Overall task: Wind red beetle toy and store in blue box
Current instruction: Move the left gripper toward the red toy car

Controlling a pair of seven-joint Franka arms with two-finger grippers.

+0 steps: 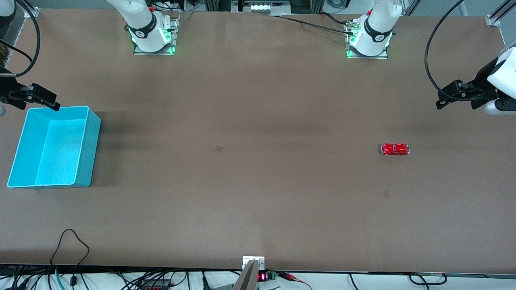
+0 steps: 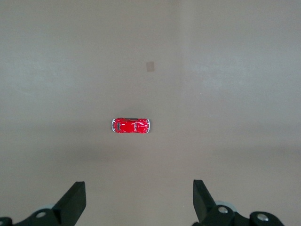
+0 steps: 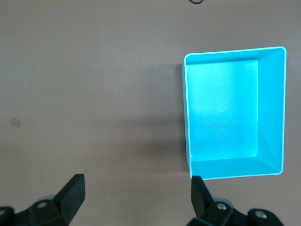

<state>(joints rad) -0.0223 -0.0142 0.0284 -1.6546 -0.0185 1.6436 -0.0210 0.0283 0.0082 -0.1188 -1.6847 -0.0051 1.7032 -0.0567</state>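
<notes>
While both wait aloft, left hand [image 2: 136, 202] spread wide, empty, right hand [image 3: 136, 200] likewise, touching nothing.

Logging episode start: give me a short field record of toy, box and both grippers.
toy: red beetle toy on its wheels on the table, toward the left arm's end
box: blue box upright, nothing inside, toward the right arm's end
left gripper: open, holds nothing, waiting at its end
right gripper: open, holds nothing, over the box's rim
</notes>
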